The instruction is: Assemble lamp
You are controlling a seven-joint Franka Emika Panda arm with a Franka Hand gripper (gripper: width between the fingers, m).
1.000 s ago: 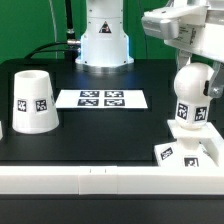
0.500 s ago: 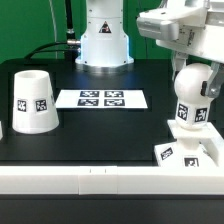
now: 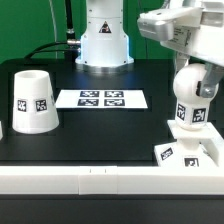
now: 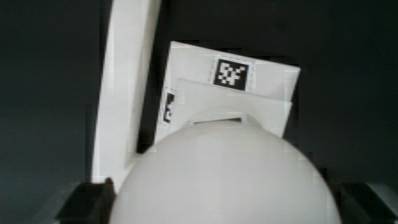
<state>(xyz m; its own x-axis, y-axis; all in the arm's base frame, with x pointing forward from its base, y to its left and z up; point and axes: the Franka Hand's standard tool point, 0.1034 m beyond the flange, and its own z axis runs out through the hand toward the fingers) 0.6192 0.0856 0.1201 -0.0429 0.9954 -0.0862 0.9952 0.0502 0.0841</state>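
The white round-headed bulb stands upright on the small square stepped base at the exterior view's right, near the table's front edge. My gripper comes down from above and is shut on the bulb's head, one dark finger showing at its side. In the wrist view the bulb fills the foreground between the dark fingers, with the tagged base beyond it. The tapered shade stands alone at the exterior view's left.
The marker board lies flat at the middle back. The arm's white pedestal stands behind it. A white raised rail runs along the table's front edge and also shows in the wrist view.
The gripper's body has shifted slightly toward the exterior view's left while still on the bulb. The bulb, base and shade stay where they were.
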